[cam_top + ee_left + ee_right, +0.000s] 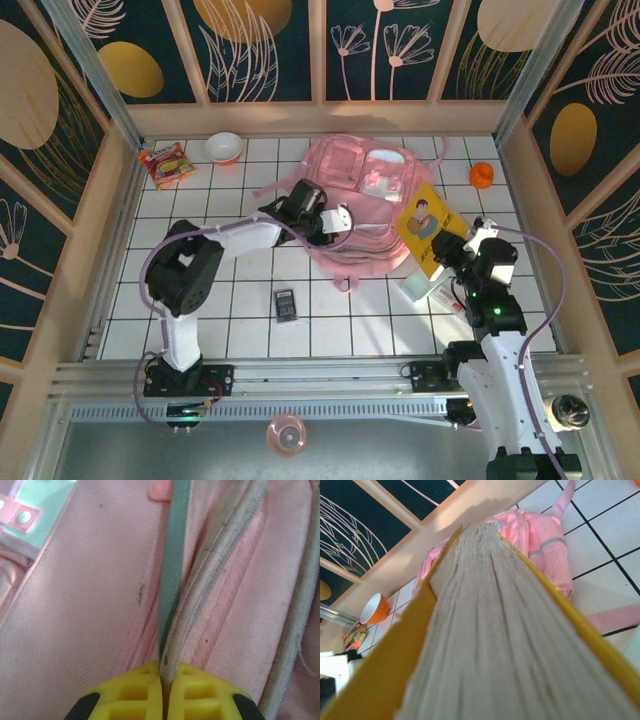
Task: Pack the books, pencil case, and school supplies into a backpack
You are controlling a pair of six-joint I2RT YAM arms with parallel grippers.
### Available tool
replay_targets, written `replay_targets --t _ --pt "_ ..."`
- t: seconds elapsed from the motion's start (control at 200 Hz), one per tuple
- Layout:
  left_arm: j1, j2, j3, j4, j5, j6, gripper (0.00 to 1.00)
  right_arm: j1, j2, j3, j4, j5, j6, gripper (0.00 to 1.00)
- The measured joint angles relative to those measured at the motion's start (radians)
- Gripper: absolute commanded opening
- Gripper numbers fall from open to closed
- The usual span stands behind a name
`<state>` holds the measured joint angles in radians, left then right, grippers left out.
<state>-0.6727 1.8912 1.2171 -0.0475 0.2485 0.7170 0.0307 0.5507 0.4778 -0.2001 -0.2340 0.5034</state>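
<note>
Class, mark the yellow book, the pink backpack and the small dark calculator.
yellow book [424,222]: top view, middle of cover.
pink backpack [335,165]: top view, upper-left pocket.
calculator [286,304]: top view, its face.

Left arm [180,335], right arm [505,372]: white links, black joints, lilac cables [144,275]; yellow jaws, black-edged.

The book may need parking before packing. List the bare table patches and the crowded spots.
Bare tiles lie between the calculator and the pencil case, toward the front edge, and between the snack packet and the left arm. Crowded: the right side, where the book, the pencil case, the right arm and the backpack meet.
</note>
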Motion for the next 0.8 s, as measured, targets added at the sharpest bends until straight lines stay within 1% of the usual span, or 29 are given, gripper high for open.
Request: replay_targets --t 0.13,0.255,0.365,0.525,0.666,0.726,0.801 --pt "0.0 -0.127 -0.097 -0.006 -0.035 -0.127 0.0 0.0 0.034 0.037 0.001 -0.01 -0.009 0.0" --pt "0.0 -0.232 -0.155 -0.002 -0.08 -0.289 0.0 0.0 0.076 0.06 0.009 -0.026 -0.019 0.0" --pt "0.0 -0.296 -0.189 0.018 -0.109 -0.429 0.0 0.0 0.093 0.065 0.01 -0.001 0.019 0.0" --pt "0.0 -0.333 -0.183 0.018 -0.146 -0.611 0.0 0.0 0.082 0.101 -0.027 0.097 0.092 0.0" --pt "0.0 -0.357 -0.136 0.006 -0.176 -0.736 0.0 0.0 0.015 0.161 -0.085 0.189 0.147 0.0" --pt "0.0 -0.367 -0.11 -0.002 -0.189 -0.78 0.0 0.0 -0.006 0.19 -0.112 0.209 0.171 0.0" --pt "0.003 -0.373 -0.072 -0.017 -0.208 -0.83 0.0 0.0 -0.018 0.217 -0.142 0.203 0.202 0.0"
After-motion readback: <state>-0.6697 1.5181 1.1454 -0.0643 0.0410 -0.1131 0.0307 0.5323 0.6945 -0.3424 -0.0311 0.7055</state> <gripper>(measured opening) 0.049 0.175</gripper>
